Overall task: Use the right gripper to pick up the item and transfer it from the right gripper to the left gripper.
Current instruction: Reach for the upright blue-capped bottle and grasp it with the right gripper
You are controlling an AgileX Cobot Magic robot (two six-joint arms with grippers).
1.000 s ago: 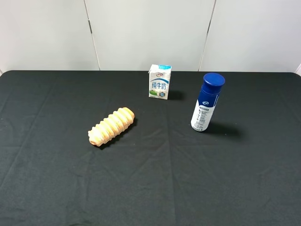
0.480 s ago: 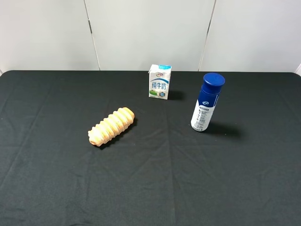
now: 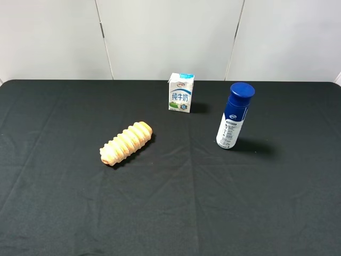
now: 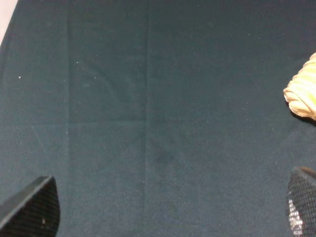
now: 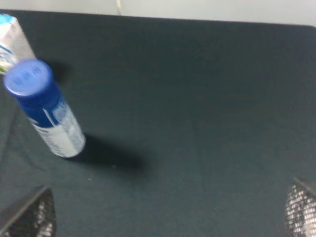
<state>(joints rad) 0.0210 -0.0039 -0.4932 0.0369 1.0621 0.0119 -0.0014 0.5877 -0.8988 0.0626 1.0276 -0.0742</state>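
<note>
The white bottle (image 3: 233,116) with a dark-blue cap stands upright on the black table, right of centre in the exterior high view. It also shows in the right wrist view (image 5: 43,108), some way ahead of the right gripper (image 5: 168,212), whose two fingertips (image 5: 29,215) sit wide apart with nothing between them. The left gripper (image 4: 168,210) is likewise open and empty over bare cloth, its fingertips (image 4: 32,210) at the frame's corners. Neither arm appears in the exterior high view.
A small milk carton (image 3: 181,92) stands at the back, left of the bottle, and shows partly in the right wrist view (image 5: 12,42). A ridged orange bread roll (image 3: 126,143) lies left of centre; its end shows in the left wrist view (image 4: 302,91). A white wall rises behind the table.
</note>
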